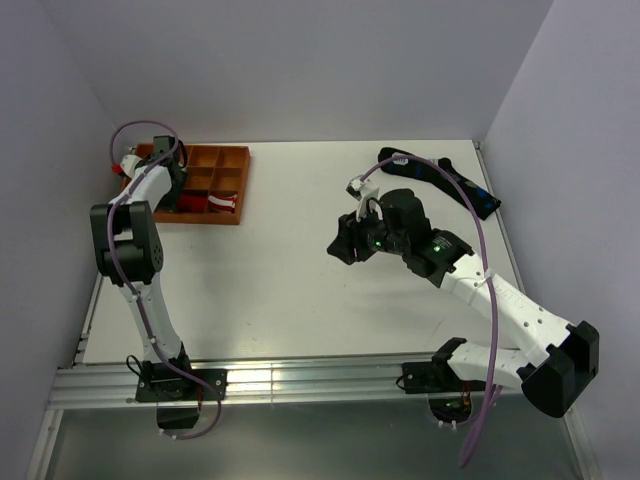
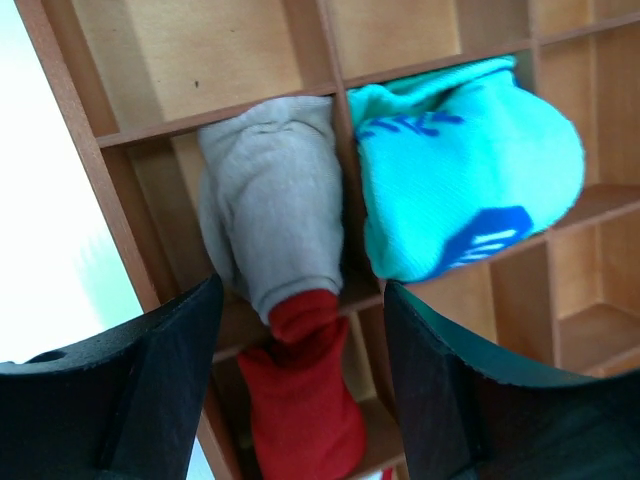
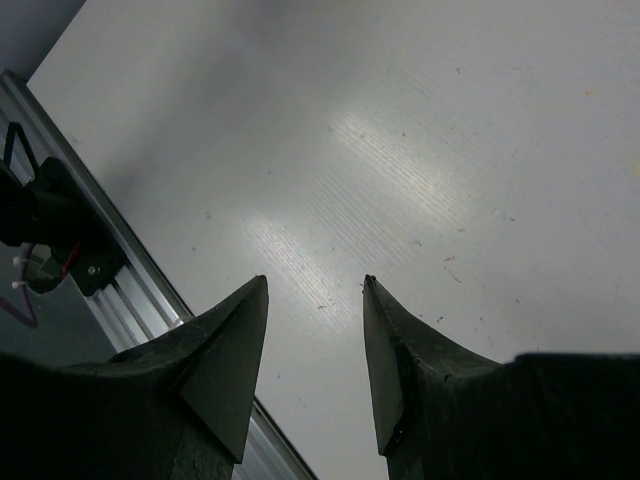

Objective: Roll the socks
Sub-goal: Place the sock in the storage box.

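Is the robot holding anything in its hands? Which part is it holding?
Nothing is held. The left gripper is open over the socks, which lie in the tray. The right gripper is open over the table.

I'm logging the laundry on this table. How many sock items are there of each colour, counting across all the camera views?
Beige roll with a red end: 1
Teal bundle: 1
Red-and-white bundle: 1
Black sock with blue marks: 1
Red bundle: 1
Total: 5
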{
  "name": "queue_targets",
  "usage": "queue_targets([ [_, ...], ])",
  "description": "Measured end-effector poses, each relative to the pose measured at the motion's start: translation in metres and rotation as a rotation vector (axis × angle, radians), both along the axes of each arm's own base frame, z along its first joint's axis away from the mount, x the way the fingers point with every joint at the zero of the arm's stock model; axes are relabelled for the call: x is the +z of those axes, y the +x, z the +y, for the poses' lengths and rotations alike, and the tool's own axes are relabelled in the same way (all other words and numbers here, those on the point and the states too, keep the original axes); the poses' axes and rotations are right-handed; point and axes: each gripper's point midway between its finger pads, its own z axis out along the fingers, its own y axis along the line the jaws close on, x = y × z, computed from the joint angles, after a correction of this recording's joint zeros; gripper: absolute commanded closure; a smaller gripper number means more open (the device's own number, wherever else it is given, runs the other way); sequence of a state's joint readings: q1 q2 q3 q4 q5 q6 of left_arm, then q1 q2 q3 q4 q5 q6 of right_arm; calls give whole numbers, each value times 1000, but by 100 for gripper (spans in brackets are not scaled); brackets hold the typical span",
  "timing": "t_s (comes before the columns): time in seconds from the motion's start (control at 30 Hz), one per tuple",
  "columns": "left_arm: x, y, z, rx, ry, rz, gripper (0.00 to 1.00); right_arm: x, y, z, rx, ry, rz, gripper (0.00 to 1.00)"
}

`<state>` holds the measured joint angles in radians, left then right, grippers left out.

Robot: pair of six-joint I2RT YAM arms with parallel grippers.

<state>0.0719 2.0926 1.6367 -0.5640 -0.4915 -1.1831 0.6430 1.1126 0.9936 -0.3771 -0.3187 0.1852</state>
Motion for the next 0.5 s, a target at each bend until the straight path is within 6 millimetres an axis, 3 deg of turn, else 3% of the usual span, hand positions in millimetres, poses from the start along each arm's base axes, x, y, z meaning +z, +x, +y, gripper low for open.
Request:
queue_targets([
  [0.3,23,-2,-1,-18,-11,-40,32,3,-1,1,8,9,-5,50],
  [0.5,46,-5,11,2,-5,-85,39,3,-2,1,10,12,-6,50],
])
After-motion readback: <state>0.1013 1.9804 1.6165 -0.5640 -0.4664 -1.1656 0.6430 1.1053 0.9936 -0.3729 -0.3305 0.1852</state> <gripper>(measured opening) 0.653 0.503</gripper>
